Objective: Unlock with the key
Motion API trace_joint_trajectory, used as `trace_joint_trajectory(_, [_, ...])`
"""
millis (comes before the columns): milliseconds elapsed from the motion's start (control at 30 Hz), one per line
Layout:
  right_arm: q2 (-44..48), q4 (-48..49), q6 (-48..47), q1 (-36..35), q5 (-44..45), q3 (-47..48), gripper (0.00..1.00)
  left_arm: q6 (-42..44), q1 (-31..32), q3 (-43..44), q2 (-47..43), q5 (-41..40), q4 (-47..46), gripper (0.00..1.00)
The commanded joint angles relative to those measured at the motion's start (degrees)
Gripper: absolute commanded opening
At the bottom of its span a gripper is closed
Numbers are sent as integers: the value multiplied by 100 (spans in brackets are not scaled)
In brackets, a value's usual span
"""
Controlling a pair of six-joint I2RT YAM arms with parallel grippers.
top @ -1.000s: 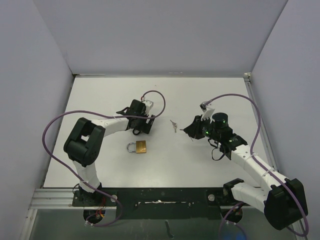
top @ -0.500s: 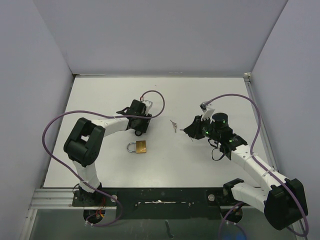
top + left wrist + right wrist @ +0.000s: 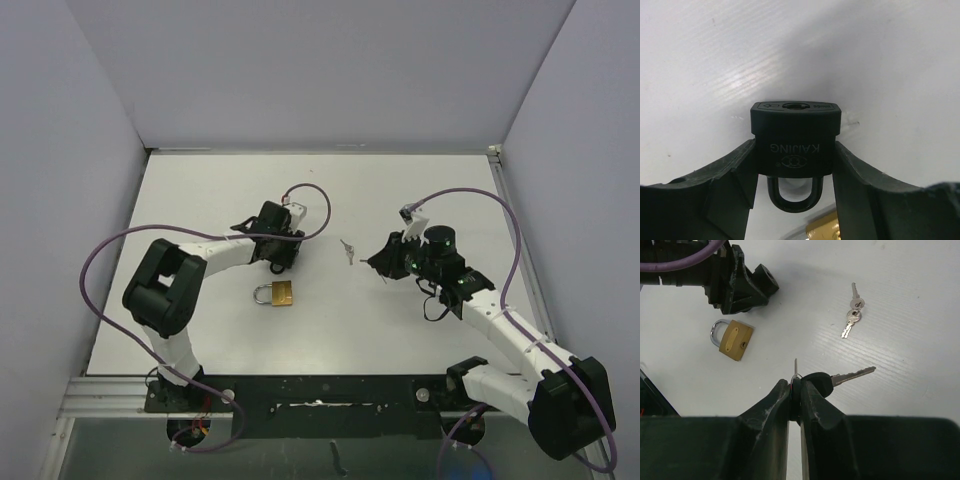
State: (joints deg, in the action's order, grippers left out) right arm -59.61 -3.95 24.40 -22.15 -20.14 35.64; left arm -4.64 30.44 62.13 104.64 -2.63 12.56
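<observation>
Left pincer (image 3: 274, 258) was clamped on the black padlock (image 3: 795, 145), one finger against each narrow side. The lock sat left of centre, low over the surface (image 3: 920, 340). Its shackle pointed back toward the wrist and its keyhole face was turned outward, probably so the key could reach it. The keyhole was empty.

Right of centre, the right pincer (image 3: 796, 387) was closed on the key (image 3: 840, 377). It seemed to pinch at the ring beside the black head, leaving the blade sticking out free to the side, well apart from the lock. The blade would probably need turning to line up with the keyhole.

A brass padlock (image 3: 734, 340) lay flat just near of the held lock, and two spare keys (image 3: 852, 315) lay between the arms. No box or tray showed.
</observation>
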Motion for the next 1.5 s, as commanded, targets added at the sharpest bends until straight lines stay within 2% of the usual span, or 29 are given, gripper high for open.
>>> trace_joint_trajectory(0, [176, 34, -117, 27, -8, 152, 0, 489, 36, -334, -1135, 1008, -1049, 0])
trace_joint_trajectory(267, [283, -9, -83, 27, -60, 187, 0, 1218, 31, -1676, -2382, 2736, -3311, 0])
trace_joint_trajectory(667, [97, 149, -4, -275, -327, 434, 0, 2134, 94, -2625, -2644, 4230, -4450, 0])
trace_joint_trajectory(933, [-128, 247, -29, -552, -323, 514, 0, 2532, 94, -2732, -2475, 4653, -4756, 0])
trace_joint_trajectory(1233, [-170, 320, 55, -817, -83, 553, 0, 2800, 112, -3034, -2271, 4978, -5516, 0])
trace_joint_trajectory(1467, [-168, 397, 73, -950, 1, 550, 0, 2992, 129, -3181, -2196, 4978, -5851, 0])
